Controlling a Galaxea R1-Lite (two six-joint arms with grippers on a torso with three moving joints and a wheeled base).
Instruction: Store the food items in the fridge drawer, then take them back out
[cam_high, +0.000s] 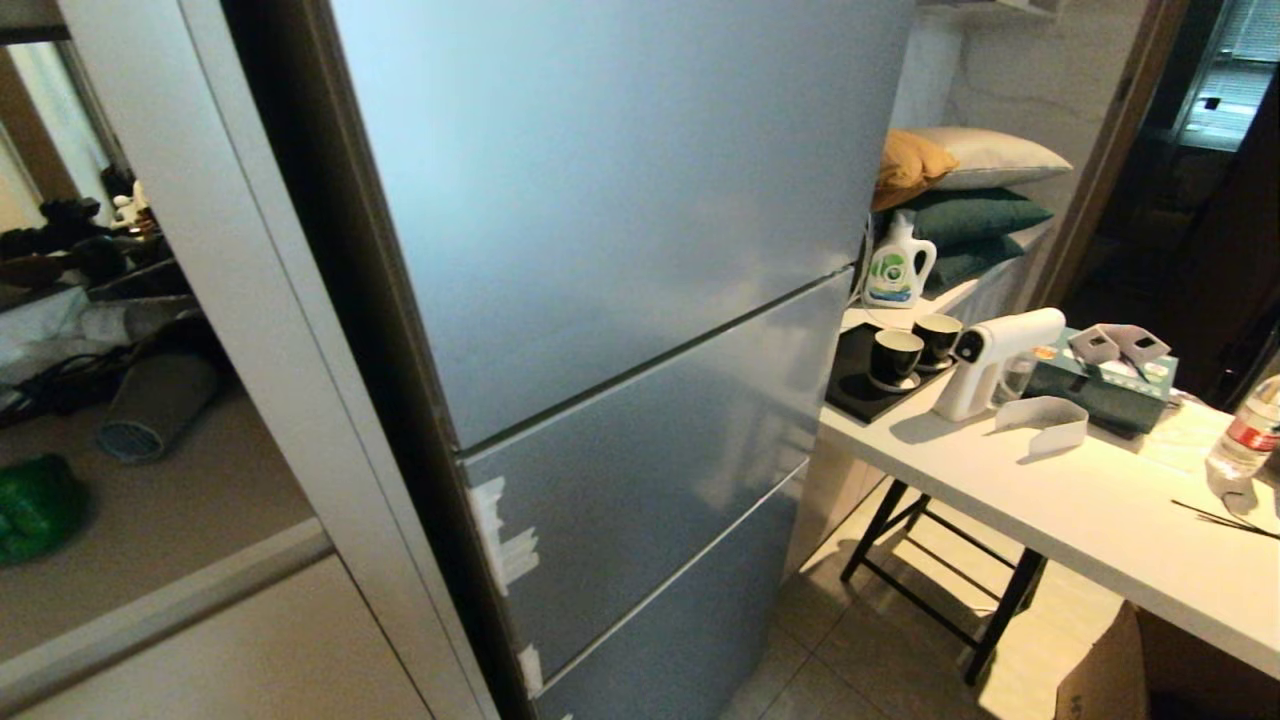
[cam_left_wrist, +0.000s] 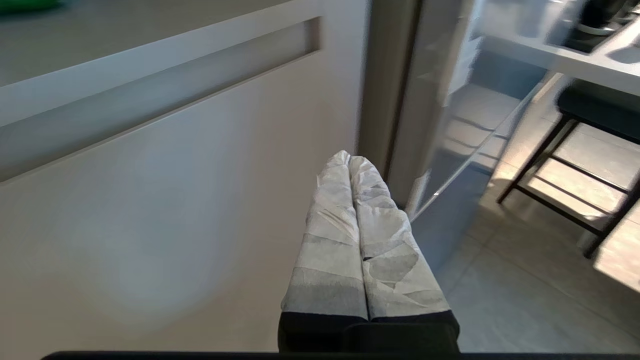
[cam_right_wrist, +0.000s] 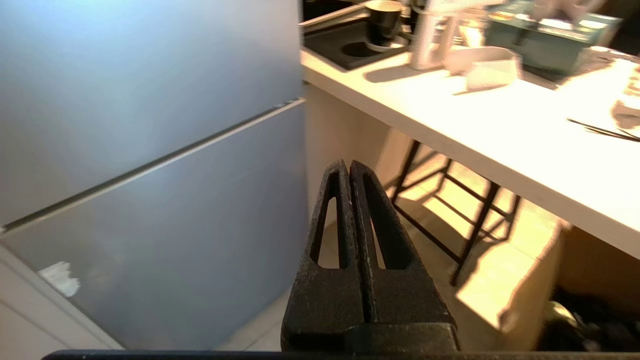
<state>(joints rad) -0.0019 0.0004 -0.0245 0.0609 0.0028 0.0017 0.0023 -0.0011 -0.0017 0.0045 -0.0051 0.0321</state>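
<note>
Fridge: the big silver-grey fridge (cam_high: 620, 250) fills the middle of the head view. All its doors are shut.
Fridge drawer: hidden behind the shut doors, so it cannot be seen.
Food items: no potato and no pepper shows in any view.
Left gripper: the left gripper (cam_left_wrist: 349, 159) has fingers wrapped in white, pressed together and holding nothing. It points at the gap between a pale cupboard (cam_left_wrist: 150, 210) and the fridge.
Right gripper: the right gripper (cam_right_wrist: 346, 166) has black fingers, closed and empty. It hangs in front of the fridge, near the white table (cam_high: 1080, 500).
Table: two black cups (cam_high: 915, 350), a white spray gun (cam_high: 995, 355), a green tissue box (cam_high: 1100, 385) and a water bottle (cam_high: 1248, 430) sit on it.
</note>
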